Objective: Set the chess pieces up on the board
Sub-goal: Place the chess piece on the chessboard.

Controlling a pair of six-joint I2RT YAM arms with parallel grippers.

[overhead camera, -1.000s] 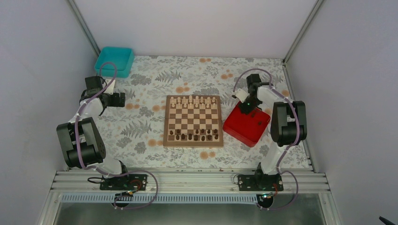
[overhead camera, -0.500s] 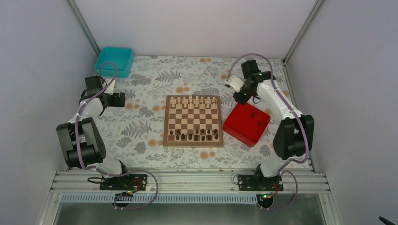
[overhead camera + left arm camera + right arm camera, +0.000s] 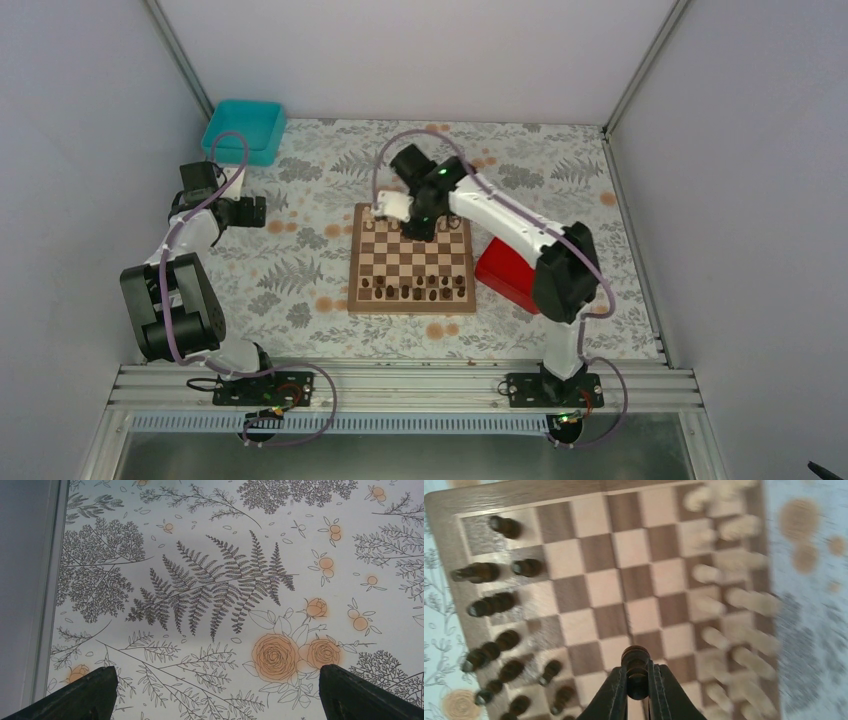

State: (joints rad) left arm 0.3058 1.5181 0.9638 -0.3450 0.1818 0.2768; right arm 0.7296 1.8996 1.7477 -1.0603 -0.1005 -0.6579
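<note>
Your right gripper (image 3: 637, 676) is closed on one dark piece (image 3: 635, 658). The two fingers pinch it from either side, and its rounded end sticks out past the fingertips. In the top view that arm reaches across from the right. The gripper (image 3: 424, 222) hangs over the far half of the board (image 3: 411, 262), close to the pale pieces (image 3: 372, 218) lined up along the far edge. Your wrist view is blurred on that side, so the pale pieces (image 3: 734, 600) show only as smears. You cannot tell from either view how high the held piece sits above the squares.

The other dark pieces (image 3: 415, 290) stand in the two near rows. In your right wrist view they (image 3: 489, 605) run down the left side of the board (image 3: 524, 492).

Your left gripper (image 3: 216, 669) is wide open and holds nothing. Its two dark fingers (image 3: 85, 695) show at the bottom corners of the view, over the flowered cloth (image 3: 210, 590). From above, it (image 3: 250, 212) sits well left of the board, near the teal bin (image 3: 243, 130) in the far left corner.

The red tray (image 3: 503, 272) lies just right of the board, partly hidden under the right arm.
</note>
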